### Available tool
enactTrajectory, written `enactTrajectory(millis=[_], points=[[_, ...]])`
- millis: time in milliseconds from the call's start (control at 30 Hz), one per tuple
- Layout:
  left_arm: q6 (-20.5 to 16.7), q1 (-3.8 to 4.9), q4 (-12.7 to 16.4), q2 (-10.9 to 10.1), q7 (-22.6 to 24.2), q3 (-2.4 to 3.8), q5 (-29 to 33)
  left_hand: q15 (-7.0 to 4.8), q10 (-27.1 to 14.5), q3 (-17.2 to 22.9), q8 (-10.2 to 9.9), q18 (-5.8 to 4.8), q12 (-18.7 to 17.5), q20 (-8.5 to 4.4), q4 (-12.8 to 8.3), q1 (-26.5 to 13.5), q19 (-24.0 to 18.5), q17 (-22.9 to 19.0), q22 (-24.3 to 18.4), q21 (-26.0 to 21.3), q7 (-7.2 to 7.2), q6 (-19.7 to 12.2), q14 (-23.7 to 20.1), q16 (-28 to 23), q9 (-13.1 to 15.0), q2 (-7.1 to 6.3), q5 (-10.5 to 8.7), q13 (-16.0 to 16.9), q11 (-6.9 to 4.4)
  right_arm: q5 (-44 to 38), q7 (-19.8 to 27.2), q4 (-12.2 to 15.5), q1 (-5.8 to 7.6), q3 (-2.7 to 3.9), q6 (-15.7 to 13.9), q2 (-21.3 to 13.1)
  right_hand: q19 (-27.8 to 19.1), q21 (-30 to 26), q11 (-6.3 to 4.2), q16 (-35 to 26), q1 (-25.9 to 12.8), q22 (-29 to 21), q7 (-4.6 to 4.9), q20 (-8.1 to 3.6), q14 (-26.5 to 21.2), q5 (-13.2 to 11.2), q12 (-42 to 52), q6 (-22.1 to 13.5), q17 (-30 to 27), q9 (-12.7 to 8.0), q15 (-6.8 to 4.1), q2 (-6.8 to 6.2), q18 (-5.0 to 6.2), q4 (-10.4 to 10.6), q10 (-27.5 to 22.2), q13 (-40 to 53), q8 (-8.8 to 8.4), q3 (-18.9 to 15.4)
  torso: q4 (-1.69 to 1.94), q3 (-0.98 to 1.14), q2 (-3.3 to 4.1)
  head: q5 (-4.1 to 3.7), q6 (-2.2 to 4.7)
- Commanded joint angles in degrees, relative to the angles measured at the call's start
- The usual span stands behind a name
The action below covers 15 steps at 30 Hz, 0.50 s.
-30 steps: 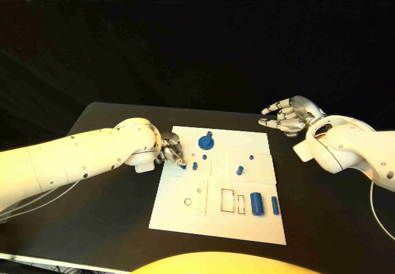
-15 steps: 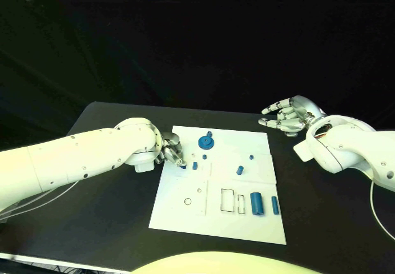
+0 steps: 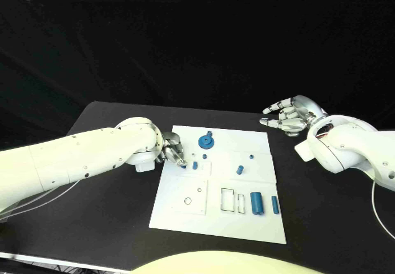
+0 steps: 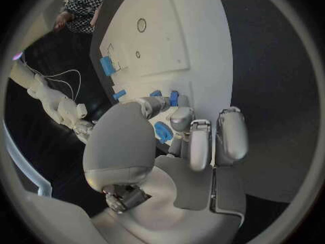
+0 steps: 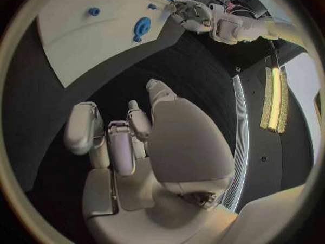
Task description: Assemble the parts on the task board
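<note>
The white task board [image 3: 216, 220] lies in the middle of the table. My left hand [image 3: 172, 152] is at the board's left edge and pinches a small blue part [image 3: 182, 165], which sits between thumb and fingers [image 4: 162, 131] in the left wrist view. A short blue peg [image 3: 195, 166] stands just beside those fingertips. A blue gear-like disc [image 3: 206, 141] sits near the board's far edge. Another small blue piece [image 3: 240, 169] and two blue cylinders [image 3: 257, 204] lie further right. My right hand [image 3: 286, 117] hovers off the board's far right corner, fingers spread, holding nothing.
Black table [image 3: 99, 205] surrounds the board on all sides. Outlined recesses [image 3: 227, 200] mark the board's near half. In the right wrist view the board [image 5: 81, 38] with the disc [image 5: 142, 26] lies beyond my right hand [image 5: 135, 141], with my left hand [image 5: 193, 13] at its far side.
</note>
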Motion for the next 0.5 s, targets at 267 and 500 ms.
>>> enactTrajectory(millis=[267, 500], points=[[2.07, -0.25, -0.24, 0.57, 0.05, -0.24, 0.55, -0.33, 0.66, 8.77, 0.28, -1.1, 0.67, -0.06, -8.46, -0.61, 0.53, 13.9, 0.35, 0.46, -0.52, 0.97, 5.61, 0.46, -0.08, 0.12, 0.16, 0.48, -0.17, -0.4, 0.82, 0.21, -0.03, 0.0, 0.31, -0.16, -0.38, -0.35, -0.08, -0.28, -0.53, 0.01, -0.22, -0.06, 3.47, 0.27, -0.09, 0.39, 5.02, -0.06, -0.3, -0.06, 0.9, -0.09, -0.36, 0.0, 0.29, 0.49, -0.02, -0.02, 0.02, 0.0, -0.04], [2.42, -0.25, -0.43, 0.75, -0.21, -0.26, 0.53, -0.5, 1.62, 8.62, 0.57, -1.09, 1.48, -0.18, -8.22, -1.91, 0.52, 14.36, 0.33, 0.45, -0.89, 1.61, 5.75, 0.69, 0.04, -0.01, 0.04, 1.65, -0.43, -0.4, 0.81, 0.25, -0.03, 0.0, 0.28, -0.22, -0.38, -0.35, -0.08, -0.28, -0.53, 0.01, -0.22, -0.06, 3.47, 0.27, -0.09, 0.39, 5.02, -0.06, -0.3, -0.06, 0.9, -0.09, -0.36, 0.0, 0.29, 0.49, 0.0, -0.02, 0.02, -0.05, -0.21]])
